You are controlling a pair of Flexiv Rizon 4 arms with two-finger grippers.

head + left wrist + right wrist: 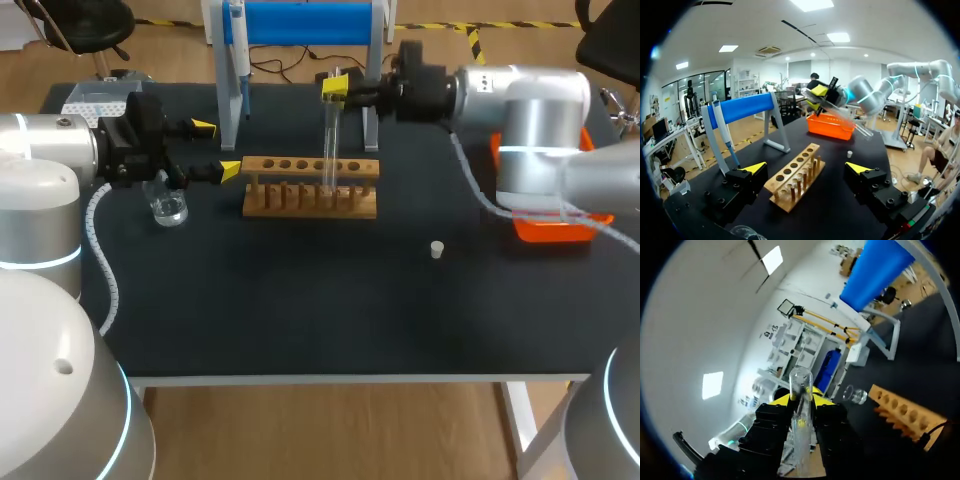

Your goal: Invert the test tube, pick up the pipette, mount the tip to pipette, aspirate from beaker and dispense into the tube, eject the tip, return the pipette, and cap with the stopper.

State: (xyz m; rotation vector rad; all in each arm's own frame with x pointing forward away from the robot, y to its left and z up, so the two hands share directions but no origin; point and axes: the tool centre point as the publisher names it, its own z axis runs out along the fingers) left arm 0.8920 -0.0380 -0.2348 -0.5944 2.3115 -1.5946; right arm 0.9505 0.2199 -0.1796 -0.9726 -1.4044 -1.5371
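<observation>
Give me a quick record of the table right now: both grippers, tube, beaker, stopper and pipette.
left gripper: open, empty, beside the beaker
right gripper: shut on the test tube
test tube: held over the wooden rack in the head view
stopper: on the table, apart from the rack
pipette: hanging on the blue stand

you get bright, even light from above. the dark table [300, 310] takes it flat, and only a faint, soft shadow lies under the wooden rack [310, 200]. small glints sit on the beaker [168, 208]. in the left wrist view the ceiling panels [811, 4] blow out to white, straight lines bow toward the edges, and the test tube [840, 114] is a pale smear. in the right wrist view it sits close and soft.
</observation>
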